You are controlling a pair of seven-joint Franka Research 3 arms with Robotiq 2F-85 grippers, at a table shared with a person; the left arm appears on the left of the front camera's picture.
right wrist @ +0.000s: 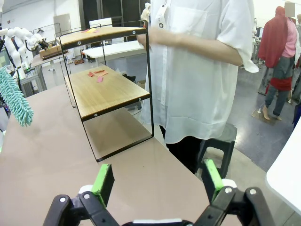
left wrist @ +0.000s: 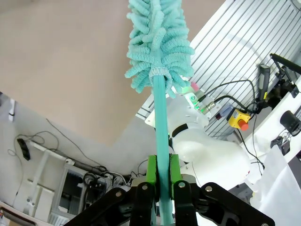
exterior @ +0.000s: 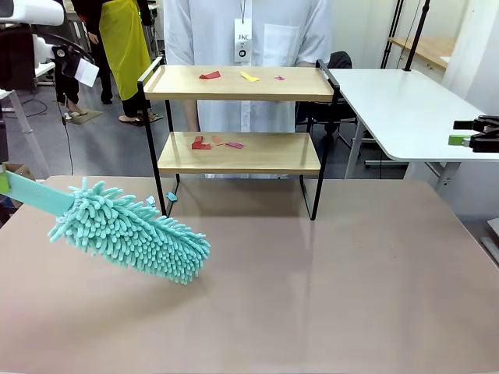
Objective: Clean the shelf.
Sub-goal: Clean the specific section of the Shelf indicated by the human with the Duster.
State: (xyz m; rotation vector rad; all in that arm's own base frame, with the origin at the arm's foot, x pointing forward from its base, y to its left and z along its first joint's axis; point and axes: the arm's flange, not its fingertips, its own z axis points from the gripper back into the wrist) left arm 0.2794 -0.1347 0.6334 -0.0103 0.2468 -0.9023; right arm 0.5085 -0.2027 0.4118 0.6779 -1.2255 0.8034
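2 poses: left end effector [left wrist: 162, 173] pinches duster [exterior: 129, 230], right end effector [right wrist: 157, 178] gapes.

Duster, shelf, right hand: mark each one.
duster [exterior: 132, 231], front view, middle of its fluffy head.
shelf [exterior: 234, 88], front view, bare patch of the top board.
right hand [right wrist: 158, 176], right wrist view, midway between its open fingertips.

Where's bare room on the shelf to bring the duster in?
Each board's right end: top board between pink scrap and right rail, lower board right of its scraps. Scraps crowd their left-centre. The table right of the duster is bare.
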